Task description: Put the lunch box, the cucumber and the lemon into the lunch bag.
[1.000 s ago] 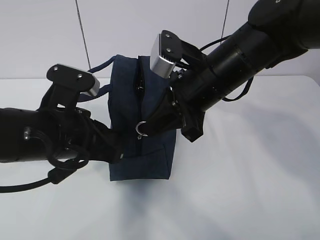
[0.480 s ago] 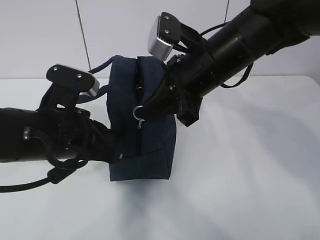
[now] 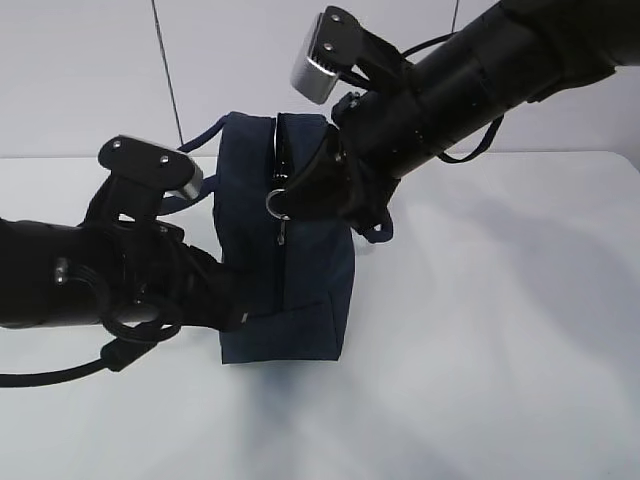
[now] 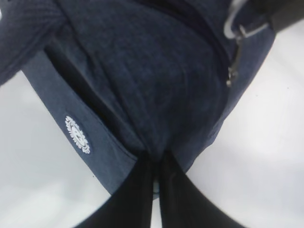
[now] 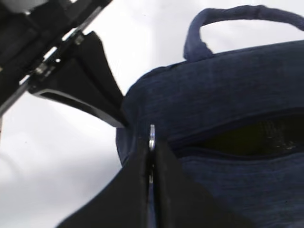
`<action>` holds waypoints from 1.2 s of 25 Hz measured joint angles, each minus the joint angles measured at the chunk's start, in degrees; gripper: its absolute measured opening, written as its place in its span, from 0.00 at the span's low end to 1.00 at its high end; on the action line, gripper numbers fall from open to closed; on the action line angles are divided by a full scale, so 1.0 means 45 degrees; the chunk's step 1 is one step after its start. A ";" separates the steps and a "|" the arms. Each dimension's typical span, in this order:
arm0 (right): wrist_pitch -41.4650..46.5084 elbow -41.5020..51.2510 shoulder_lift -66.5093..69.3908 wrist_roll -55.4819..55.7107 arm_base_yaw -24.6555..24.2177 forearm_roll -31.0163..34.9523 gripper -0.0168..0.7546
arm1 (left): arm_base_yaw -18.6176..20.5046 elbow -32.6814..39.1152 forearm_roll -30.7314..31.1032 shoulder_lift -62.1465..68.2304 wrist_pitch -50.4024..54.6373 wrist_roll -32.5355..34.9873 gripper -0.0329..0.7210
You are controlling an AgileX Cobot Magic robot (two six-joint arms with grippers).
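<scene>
Since the earlier frames, the right end effector (image 3: 290, 203) has risen along the face of the lunch bag (image 3: 300, 290), carrying the metal ring pull (image 3: 275, 203) from low on the zipper line to a point near mid-height; the left arm has barely shifted. The lunch bag stands upright on the white desk (image 3: 500, 330), between the two arms. The right arm reaches in from the upper right, sloping down to the bag, its end effector pressed together on the ring pull, which shows edge-on between the black fingers (image 5: 137, 180) in the right wrist view; beside it the zipper gapes onto a dark interior. The left arm lies low from the left edge, its end effector (image 4: 154, 166) pinching the navy fabric at the bag's lower corner, fingers nearly touching. No readable writing appears; the only marking is a small round white emblem (image 4: 77, 135) on a side panel. One loop handle (image 5: 228, 23) sticks out from the bag's left side.
</scene>
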 joint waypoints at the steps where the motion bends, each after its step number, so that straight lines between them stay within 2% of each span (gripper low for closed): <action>1: -0.0168 0.0000 0.0000 0.0064 0.0000 0.0000 0.00 | 0.0000 0.0000 0.0000 0.0000 0.0000 0.0000 0.04; 11: -0.1116 -0.0113 0.0360 0.0306 0.0000 0.0391 0.00 | 0.0000 0.0000 0.0000 0.0050 -0.0042 0.0000 0.04; 24: -0.1394 -0.0331 0.0400 0.0648 0.0000 0.1003 0.00 | 0.0000 0.0000 0.0000 0.0050 -0.0054 0.0000 0.04; 30: -0.1242 -0.0803 0.0400 0.2007 0.0000 0.1032 0.00 | 0.0000 0.0000 0.0000 0.0050 -0.0054 0.0000 0.04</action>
